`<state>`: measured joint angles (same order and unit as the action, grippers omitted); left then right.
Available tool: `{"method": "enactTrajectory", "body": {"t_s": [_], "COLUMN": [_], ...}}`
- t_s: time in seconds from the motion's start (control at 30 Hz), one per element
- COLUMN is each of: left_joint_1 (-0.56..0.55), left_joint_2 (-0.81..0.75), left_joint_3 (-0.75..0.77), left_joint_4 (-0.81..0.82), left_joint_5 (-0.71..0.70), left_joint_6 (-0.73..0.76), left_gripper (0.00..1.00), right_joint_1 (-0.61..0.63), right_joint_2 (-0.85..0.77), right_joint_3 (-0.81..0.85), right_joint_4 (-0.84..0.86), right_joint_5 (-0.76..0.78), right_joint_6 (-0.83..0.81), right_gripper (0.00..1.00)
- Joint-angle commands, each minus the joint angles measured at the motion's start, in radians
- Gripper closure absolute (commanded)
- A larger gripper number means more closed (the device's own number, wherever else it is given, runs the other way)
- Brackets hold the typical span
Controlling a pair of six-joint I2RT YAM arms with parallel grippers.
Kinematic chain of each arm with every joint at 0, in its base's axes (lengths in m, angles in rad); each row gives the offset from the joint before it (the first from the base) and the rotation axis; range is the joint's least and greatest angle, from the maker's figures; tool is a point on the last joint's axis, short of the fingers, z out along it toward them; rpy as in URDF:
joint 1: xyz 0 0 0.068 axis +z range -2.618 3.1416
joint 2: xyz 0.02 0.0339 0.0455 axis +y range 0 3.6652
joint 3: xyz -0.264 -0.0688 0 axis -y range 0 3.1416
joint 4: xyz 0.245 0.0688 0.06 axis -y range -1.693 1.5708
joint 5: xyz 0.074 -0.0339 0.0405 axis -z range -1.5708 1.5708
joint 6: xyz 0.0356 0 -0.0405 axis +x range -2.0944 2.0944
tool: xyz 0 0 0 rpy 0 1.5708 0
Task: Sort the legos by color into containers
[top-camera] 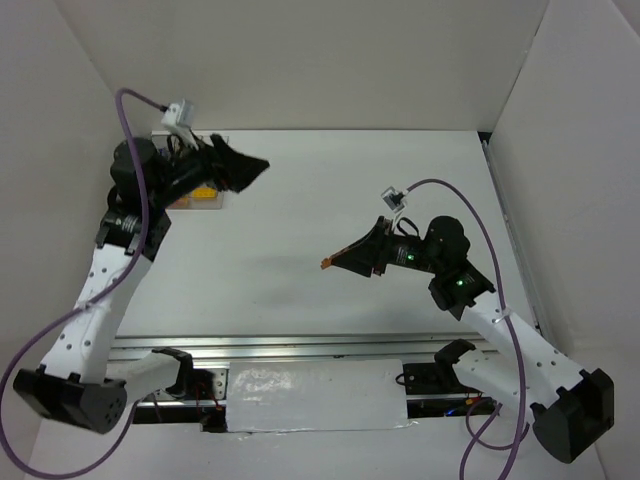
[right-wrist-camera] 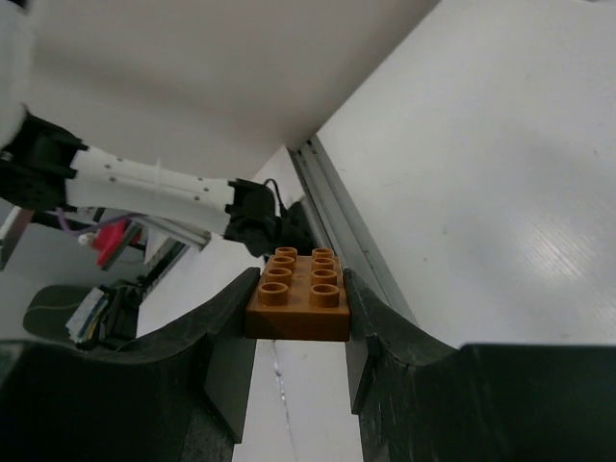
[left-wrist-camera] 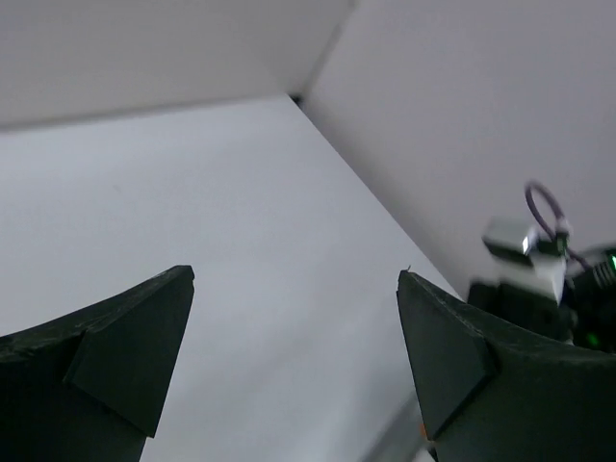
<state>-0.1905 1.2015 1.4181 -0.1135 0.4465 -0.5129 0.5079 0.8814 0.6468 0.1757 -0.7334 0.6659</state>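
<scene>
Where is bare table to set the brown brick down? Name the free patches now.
Bare table runs wide between the left pincer and the right pincer, which holds the brown brick; also the far-right stretch beside the wall. Crowded only at the far-left corner, where the left arm overhangs the tray.

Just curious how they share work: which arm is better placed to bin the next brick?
Right: the right gripper is shut on a brown brick; the left gripper is open and empty.
</scene>
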Motion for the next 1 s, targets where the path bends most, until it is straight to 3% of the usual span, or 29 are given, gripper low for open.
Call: {"method": "enactTrajectory", "body": {"t_s": [0.0,0.07,0.23,0.27,0.43,0.6,0.83,0.97], "left_joint_1": [-0.032,-0.108,-0.275,-0.303,-0.450,-0.515,-0.521,-0.533], "left_joint_2": [-0.136,-0.233,-0.364,-0.373,-0.367,-0.287,-0.203,-0.180], "left_joint_3": [-0.180,-0.299,-0.458,-0.479,-0.485,-0.438,-0.389,-0.403], "left_joint_4": [0.079,0.176,0.245,0.294,0.236,0.172,0.095,0.152], "left_joint_5": [0.248,0.365,0.457,0.465,0.396,0.316,0.261,0.290], "left_joint_6": [-0.151,-0.186,-0.226,-0.243,-0.174,-0.119,-0.064,-0.090], "left_gripper": [0.01,0.02,0.03,0.03,0.03,0.04,0.05,0.06], "right_joint_1": [-0.011,-0.014,-0.016,-0.014,-0.006,0.027,0.049,0.055], "right_joint_2": [-0.059,-0.076,-0.069,-0.059,-0.004,0.014,0.001,-0.004], "right_joint_3": [0.065,0.060,0.054,0.053,0.056,0.088,0.090,0.099], "right_joint_4": [0.094,0.145,0.278,0.312,0.416,0.386,0.329,0.288], "right_joint_5": [-0.095,-0.112,-0.179,-0.196,-0.236,-0.235,-0.264,-0.267], "right_joint_6": [0.064,0.099,0.205,0.231,0.314,0.291,0.204,0.156], "right_gripper": [1.00,1.00,1.00,1.00,1.00,1.00,1.00,1.00]}}
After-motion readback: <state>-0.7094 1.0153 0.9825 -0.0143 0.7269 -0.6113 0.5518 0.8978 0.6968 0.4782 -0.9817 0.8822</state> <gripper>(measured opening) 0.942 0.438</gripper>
